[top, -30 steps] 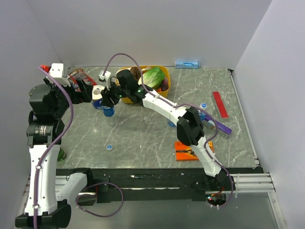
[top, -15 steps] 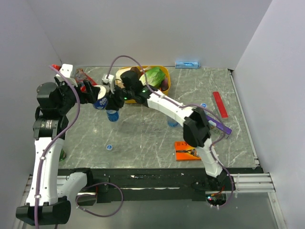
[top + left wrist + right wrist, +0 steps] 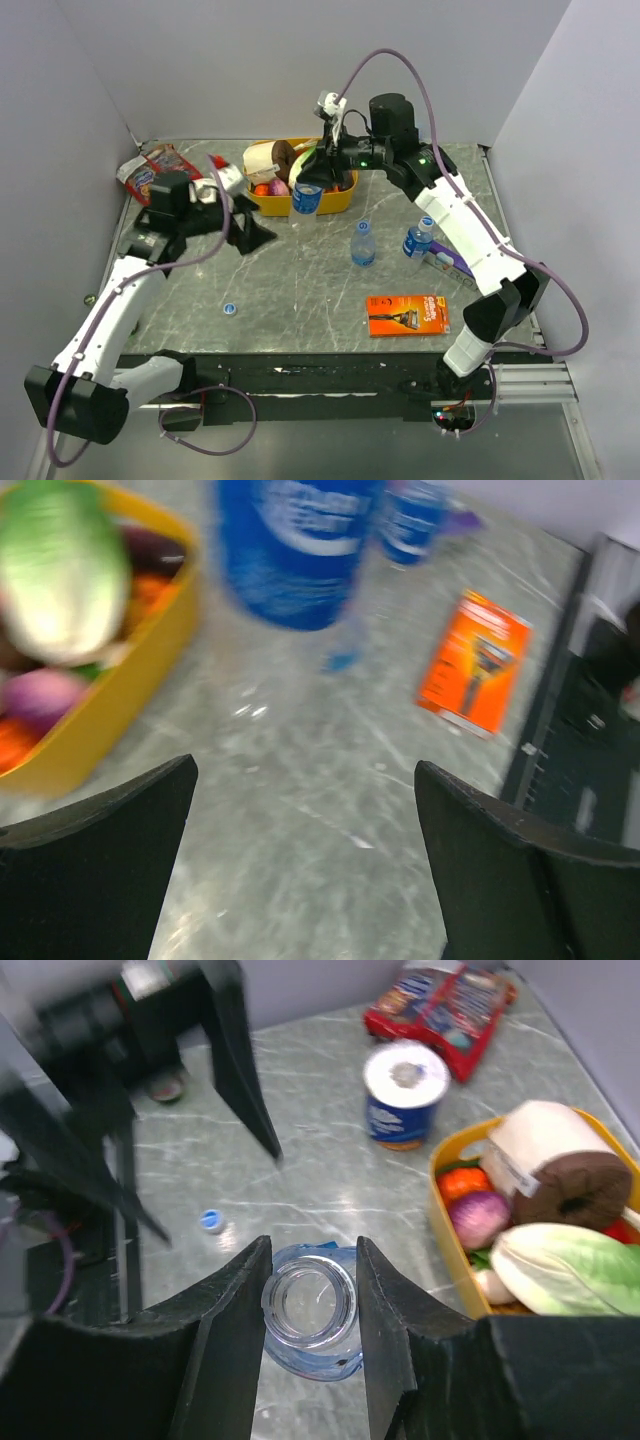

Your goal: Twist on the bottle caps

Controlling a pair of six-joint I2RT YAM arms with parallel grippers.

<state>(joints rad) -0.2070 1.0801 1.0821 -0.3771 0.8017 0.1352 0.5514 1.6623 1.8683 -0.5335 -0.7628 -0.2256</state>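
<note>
Clear bottle [image 3: 308, 1305], neck uncapped, pinched in your right gripper [image 3: 312, 1260] beside yellow basket [image 3: 335, 205]. Left gripper [image 3: 305, 780] spread wide, empty. Blue cap [image 3: 230, 309] near-left, well apart. Risk: squeeze buckles thin wall, bottle slips.

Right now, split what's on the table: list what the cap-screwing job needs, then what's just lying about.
Job: uncapped bottle in the right gripper; standing bottle; second standing bottle; loose blue cap.

Lying about: yellow basket of produce; orange razor pack; red snack packet; blue-labelled roll.
</note>
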